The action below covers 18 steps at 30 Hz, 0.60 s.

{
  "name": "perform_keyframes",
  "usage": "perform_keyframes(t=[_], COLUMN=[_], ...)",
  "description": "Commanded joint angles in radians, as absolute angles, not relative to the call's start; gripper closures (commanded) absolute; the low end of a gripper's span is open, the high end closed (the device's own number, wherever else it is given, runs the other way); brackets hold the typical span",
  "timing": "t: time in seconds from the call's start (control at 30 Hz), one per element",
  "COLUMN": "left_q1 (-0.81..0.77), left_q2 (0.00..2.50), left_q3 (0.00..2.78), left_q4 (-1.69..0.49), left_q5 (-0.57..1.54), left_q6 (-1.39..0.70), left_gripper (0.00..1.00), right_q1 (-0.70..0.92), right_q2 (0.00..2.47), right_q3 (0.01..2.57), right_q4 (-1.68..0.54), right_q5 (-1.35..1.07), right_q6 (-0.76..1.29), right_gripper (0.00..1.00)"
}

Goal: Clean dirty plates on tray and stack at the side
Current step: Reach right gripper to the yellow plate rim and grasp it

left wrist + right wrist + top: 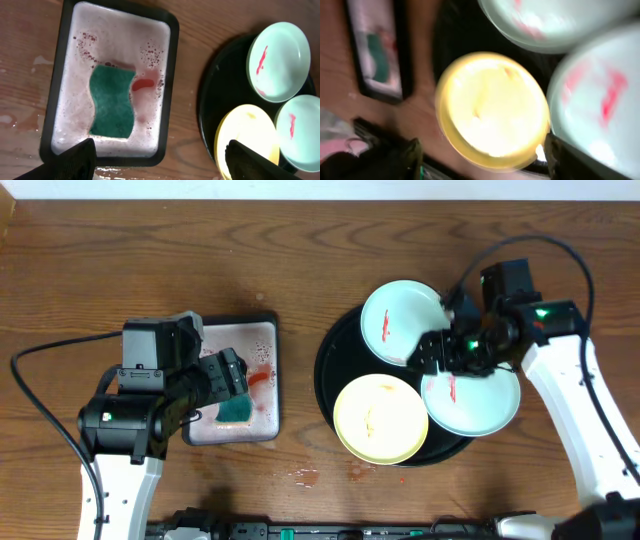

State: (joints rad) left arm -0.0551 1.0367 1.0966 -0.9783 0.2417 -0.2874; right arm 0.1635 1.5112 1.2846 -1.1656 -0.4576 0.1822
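Right gripper (440, 352) hangs with jaws wide and empty over the large round black tray (328, 370), where two pale mint round plates (398, 320) and one pale yellow round plate (380, 418) lie crowded together, red smears on the mint ones. I judge them light, stiff and sauce-slick, so I'd pinch a raised rim rather than the face; my left gripper (162, 155) gapes empty too
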Motion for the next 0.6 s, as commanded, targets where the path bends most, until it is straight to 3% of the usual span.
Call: perform_keyframes(t=[0.0,0.23,0.4,0.57], left_q1=[-0.051,-0.051,-0.051,-0.051], left_q2=[1.038,1.044,1.045,1.045], left_q3=[1.118,1.118,1.118,1.118], left_q4=[-0.982,-0.979,-0.979,-0.979], left_q5=[0.250,0.234,0.234,0.234], left_q6=[-0.216,-0.214,-0.214,-0.214], left_gripper=[0.17,0.17,0.17,0.17], right_q1=[0.185,0.239,0.256,0.256], right_q2=[1.534,1.534,1.534,1.533], right_q3=[1.203,0.883,0.767,0.741], right_q4=[-1.193,-0.992,-0.851,-0.761], right_q5=[-0.341,-0.375,-0.374,-0.336], right_q6=[0.314,0.517,0.572,0.559], right_gripper=[0.31,0.47,0.49,0.90])
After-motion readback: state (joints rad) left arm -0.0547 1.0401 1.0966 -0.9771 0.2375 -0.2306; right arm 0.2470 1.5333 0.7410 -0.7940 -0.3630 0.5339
